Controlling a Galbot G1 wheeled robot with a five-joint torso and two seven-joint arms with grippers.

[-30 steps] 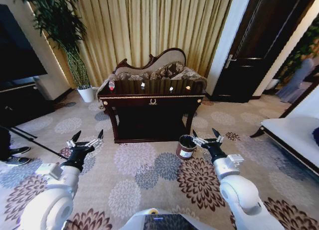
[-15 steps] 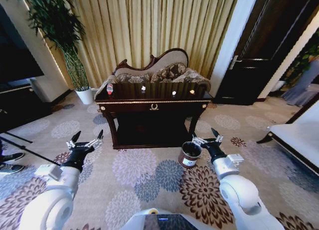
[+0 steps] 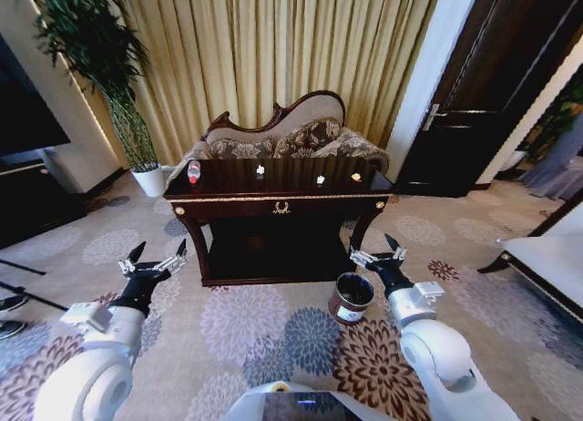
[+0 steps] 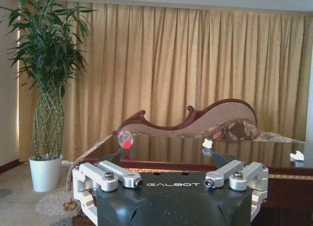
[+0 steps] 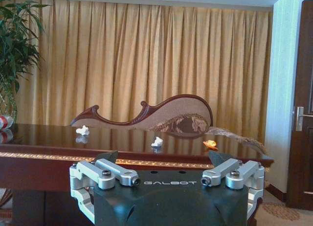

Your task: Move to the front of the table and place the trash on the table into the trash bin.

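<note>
Table (image 3: 273, 200) ahead, bottle (image 3: 193, 171) on top; left end effector (image 3: 153, 262), right end effector (image 3: 380, 252) spread wide, empty.

Chaise (image 3: 291, 134) before gold curtains (image 3: 273, 47); potted plant (image 3: 100, 66); dark door (image 3: 492, 84).

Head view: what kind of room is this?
Likely a hotel suite or formal lounge: a carved chaise against floor-length gold curtains, a glossy gilt-trimmed table on floral carpet, and a potted plant in the corner.
</note>
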